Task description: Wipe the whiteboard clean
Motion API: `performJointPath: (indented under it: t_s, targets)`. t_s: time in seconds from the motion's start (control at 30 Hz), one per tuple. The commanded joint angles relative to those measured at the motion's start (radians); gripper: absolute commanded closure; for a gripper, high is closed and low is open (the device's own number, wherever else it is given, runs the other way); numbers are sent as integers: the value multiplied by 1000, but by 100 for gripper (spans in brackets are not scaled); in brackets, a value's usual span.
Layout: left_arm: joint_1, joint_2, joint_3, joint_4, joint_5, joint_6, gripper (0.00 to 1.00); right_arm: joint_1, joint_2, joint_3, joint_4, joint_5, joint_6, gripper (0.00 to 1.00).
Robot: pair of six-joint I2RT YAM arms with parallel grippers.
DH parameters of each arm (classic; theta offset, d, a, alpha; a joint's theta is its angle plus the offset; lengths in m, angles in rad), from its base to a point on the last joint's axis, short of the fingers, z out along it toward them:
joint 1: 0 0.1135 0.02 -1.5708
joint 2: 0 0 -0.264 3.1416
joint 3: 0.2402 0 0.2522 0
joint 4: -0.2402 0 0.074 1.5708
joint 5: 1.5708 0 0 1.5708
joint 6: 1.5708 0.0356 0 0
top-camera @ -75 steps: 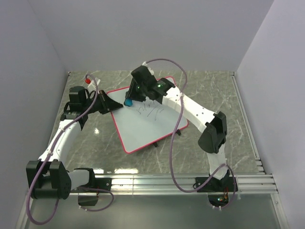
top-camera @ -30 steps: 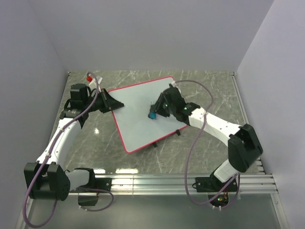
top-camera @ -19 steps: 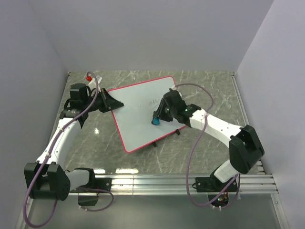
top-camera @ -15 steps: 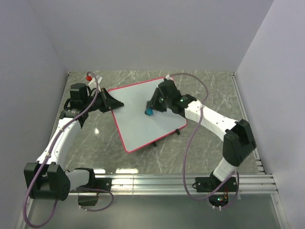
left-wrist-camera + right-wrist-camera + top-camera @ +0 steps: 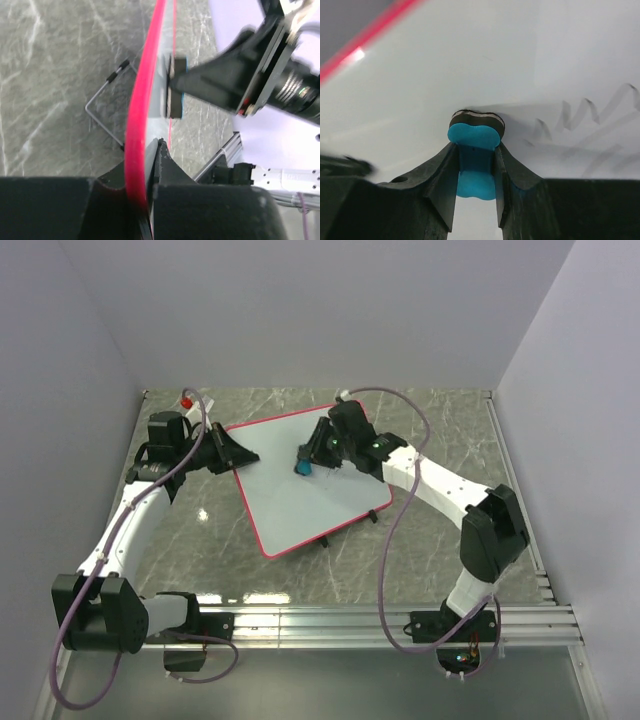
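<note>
**Eraser slides back toward the board's far-left**

Moved since half a second ago: our right gripper [image 5: 303, 464] has carried the blue eraser [image 5: 474, 135] a little further toward the desk's left edge. A little of the scribble seen earlier at the board's middle still shows from above; the left arm has not shifted. That right gripper is closed on the eraser's blue body, felt face flat against the whiteboard [image 5: 300, 510]; faint grey zigzags [image 5: 580, 120] lie just right of it in the wrist view, perhaps leftover ink. Our left gripper [image 5: 236, 457] is clamped on the red frame [image 5: 142, 100] at the board's left corner, toward the far-left of the desk; the board lies left of centre, its black feet [image 5: 372, 518] toward the near-right. We judge it light, stiff and slippery, best held by the frame. Our right arm reaches long from the near edge, wrist pitched down; our left arm bends along the left edge.
</note>
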Motion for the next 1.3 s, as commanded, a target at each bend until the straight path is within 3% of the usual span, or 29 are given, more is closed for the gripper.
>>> performJointPath:
  t_s: [0.0, 0.3, 0.43, 0.57, 1.07, 1.13, 1.27]
  targets:
    - [-3, 32, -8, -151, -234, 242, 100, -3, -63, -157, -9, 3, -30, 100]
    - [-3, 33, -6, -142, -225, 244, 100, -87, -263, -553, 13, 43, -64, 100]
    - [-3, 47, -8, -130, -215, 245, 100, -122, -289, -578, 5, 57, -65, 100]
    - [-4, 56, -3, -127, -209, 248, 100, -127, -245, -471, -10, 60, -71, 100]
    - [-29, 56, -9, -131, -217, 256, 100, -99, 122, 263, -90, -59, 56, 100]
    - [-32, 52, -9, -133, -218, 256, 100, -99, 144, 271, -96, -58, 59, 100]
    - [-34, 44, -17, -130, -226, 255, 100, -101, 102, 115, -78, -38, 47, 100]
